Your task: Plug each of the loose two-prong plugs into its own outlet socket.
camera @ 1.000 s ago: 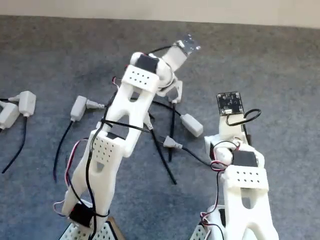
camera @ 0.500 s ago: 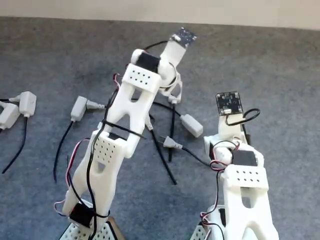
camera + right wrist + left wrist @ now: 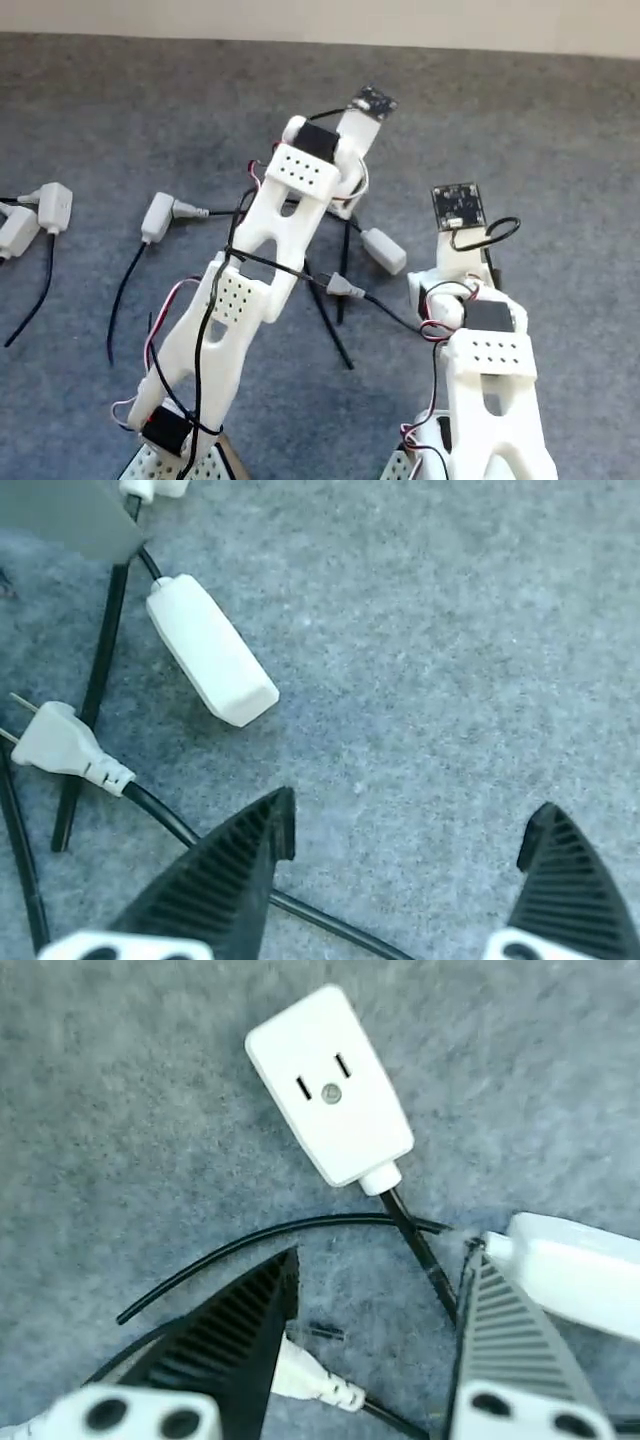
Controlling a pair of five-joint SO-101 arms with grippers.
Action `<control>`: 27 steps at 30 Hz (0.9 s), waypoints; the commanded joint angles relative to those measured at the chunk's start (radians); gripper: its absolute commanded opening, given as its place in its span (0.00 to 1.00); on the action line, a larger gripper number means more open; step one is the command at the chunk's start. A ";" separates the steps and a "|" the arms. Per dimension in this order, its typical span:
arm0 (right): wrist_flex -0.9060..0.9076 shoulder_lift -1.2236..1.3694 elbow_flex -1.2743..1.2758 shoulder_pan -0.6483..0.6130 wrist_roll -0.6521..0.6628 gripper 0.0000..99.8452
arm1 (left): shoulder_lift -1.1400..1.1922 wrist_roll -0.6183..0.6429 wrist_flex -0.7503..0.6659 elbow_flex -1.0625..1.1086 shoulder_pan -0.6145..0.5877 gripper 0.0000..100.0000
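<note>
A loose plug (image 3: 340, 287) lies on its black cord near the middle of the tabletop (image 3: 560, 140); a long socket (image 3: 383, 250) lies just beside it, not touching. The left gripper (image 3: 382, 1255) is spread apart and holds nothing; a face-up socket (image 3: 330, 1085) lies near it. The right gripper (image 3: 415, 802) is spread apart too, close to the loose plug; two more sockets (image 3: 52, 205) lie at the left edge.

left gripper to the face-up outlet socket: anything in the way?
Nothing stands over it. A thin black cable lies flat on the carpet, arcing across between the open left gripper and the white outlet socket, and the socket's own cord runs back toward the fingers. Likely no obstacle from above.
</note>
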 commanded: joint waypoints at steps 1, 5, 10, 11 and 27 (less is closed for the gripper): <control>-0.016 -0.024 -0.007 -0.002 -0.008 0.34 | 0.008 0.008 0.003 -0.036 0.016 0.26; -0.016 -0.024 -0.007 -0.001 -0.008 0.34 | -0.007 0.003 0.044 -0.045 -0.005 0.26; -0.036 -0.015 -0.015 -0.018 0.028 0.34 | -0.154 0.003 0.089 -0.097 -0.157 0.26; -0.035 -0.013 -0.019 -0.031 0.060 0.34 | -0.196 0.002 0.089 -0.091 -0.200 0.26; 0.142 0.579 -0.608 -0.223 0.275 0.34 | -0.616 -0.451 0.089 0.371 -0.932 0.26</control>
